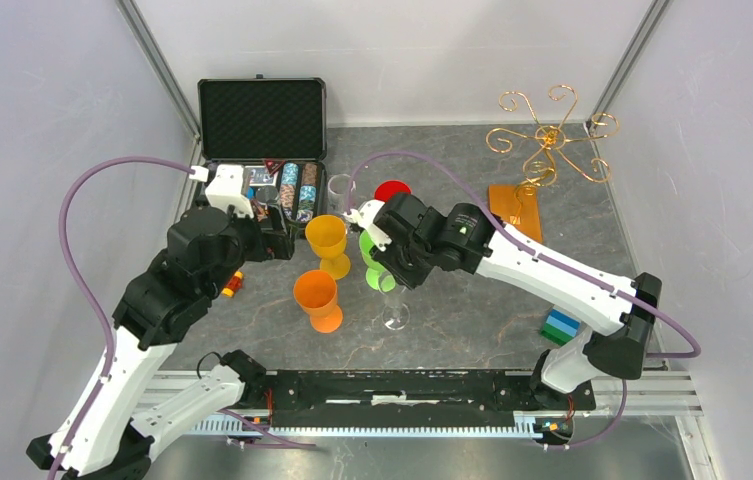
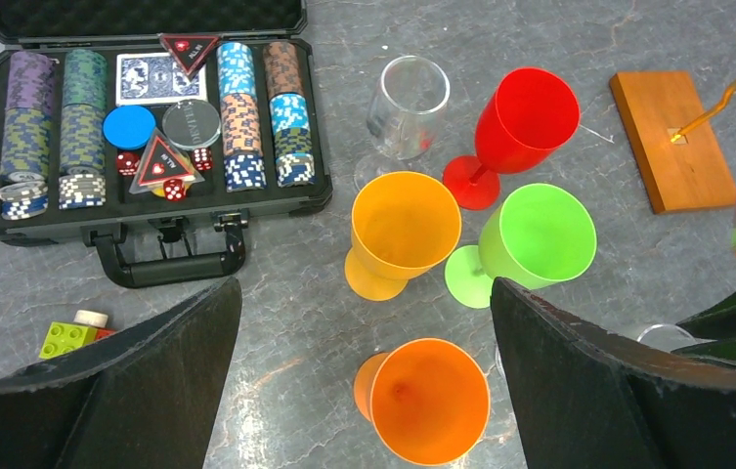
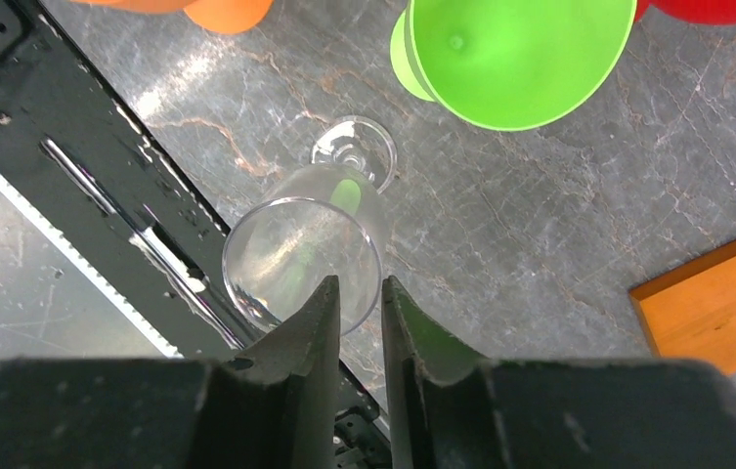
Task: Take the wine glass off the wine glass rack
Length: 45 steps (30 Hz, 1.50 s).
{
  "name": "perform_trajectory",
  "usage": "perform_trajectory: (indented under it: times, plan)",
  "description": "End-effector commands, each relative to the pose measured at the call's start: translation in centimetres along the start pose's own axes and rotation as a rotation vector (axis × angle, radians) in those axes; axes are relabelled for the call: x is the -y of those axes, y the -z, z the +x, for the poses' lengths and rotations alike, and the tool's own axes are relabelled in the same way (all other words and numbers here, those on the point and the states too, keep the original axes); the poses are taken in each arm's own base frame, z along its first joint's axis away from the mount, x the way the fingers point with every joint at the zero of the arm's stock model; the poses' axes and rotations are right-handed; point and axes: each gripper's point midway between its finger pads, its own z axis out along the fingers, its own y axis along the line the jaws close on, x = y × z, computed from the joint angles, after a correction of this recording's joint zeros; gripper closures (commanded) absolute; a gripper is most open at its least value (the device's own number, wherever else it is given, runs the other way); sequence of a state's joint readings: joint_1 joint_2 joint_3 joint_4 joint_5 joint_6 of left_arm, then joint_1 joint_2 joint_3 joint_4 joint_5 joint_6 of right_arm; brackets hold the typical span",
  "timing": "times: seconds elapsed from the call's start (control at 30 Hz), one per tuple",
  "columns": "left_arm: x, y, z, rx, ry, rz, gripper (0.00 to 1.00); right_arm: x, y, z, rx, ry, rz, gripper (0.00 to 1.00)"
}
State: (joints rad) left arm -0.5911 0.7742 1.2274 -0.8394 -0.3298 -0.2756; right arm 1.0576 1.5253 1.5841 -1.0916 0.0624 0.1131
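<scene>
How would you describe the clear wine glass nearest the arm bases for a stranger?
Start at the black rail at the near edge. Just beyond it, in front of the green goblet and under the right end effector, stands the wine glass. It alone there is clear; the other clear glass stands far back by the chip case.

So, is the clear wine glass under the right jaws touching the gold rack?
Apart. The top view shows the clear wine glass standing near the middle and the wine glass rack at the far right, bare table between them.
</scene>
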Motion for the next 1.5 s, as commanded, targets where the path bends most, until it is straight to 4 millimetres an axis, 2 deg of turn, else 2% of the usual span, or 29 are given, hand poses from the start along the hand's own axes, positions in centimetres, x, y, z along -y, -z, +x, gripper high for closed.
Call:
perform_trajectory:
  times: [0.0,0.17,0.37,0.47,0.57,0.67,0.87,1.03,1.1,1.13,1.2,1.33,1.47]
  plan:
    - [-0.8,0.8,-0.8,0.019,-0.017,-0.028,0.0,-0.8,0.8,-2.3,0.119,-0.064,-0.027,0.76]
    - [-0.8,1.1,-0.9,0.026,-0.004,-0.027,0.0,-1.1,0.9,-2.7,0.16,-0.129,-0.044,0.81]
    - [-0.7,1.4,-1.0,0.03,0.002,-0.018,0.0,-0.2,1.4,-2.8,0.183,-0.179,-0.034,0.82]
    - [-0.7,1.4,-1.0,0.03,0.006,-0.018,0.0,-0.5,1.3,-2.5,0.176,-0.196,-0.062,0.73]
    - [-0.7,1.4,-1.0,0.03,0.007,-0.018,0.0,0.8,1.6,-2.6,0.182,-0.197,0.005,0.67]
    - [-0.9,1.5,-0.9,0.027,0.009,-0.029,0.0,2.4,2.7,-2.9,0.211,-0.2,0.094,0.63]
    - [-1.9,2.5,-1.5,0.054,0.029,-0.069,0.0,3.3,5.4,-4.1,0.296,-0.197,0.126,0.54]
    - [-2.2,4.2,-1.8,0.086,0.04,-0.046,0.0,5.6,10.0,-4.9,0.473,-0.205,0.228,0.49]
    - [-2.4,5.0,-1.9,0.102,0.047,-0.036,0.0,7.6,13.1,-4.5,0.596,-0.244,0.326,0.42]
    - [-2.5,5.4,-1.9,0.107,0.049,-0.036,0.0,8.5,14.7,-4.3,0.665,-0.267,0.369,0.33]
    - [-2.8,6.3,-2.1,0.123,0.056,-0.031,0.0,10.4,18.1,-3.2,0.801,-0.329,0.459,0.03]
    - [-3.1,7.9,-2.7,0.167,0.066,-0.013,0.0,12.1,24.8,-0.6,1.063,-0.412,0.515,0.02]
    - [-3.7,9.6,-3.3,0.209,0.055,-0.007,0.0,13.5,29.8,2.4,1.199,-0.49,0.572,0.02]
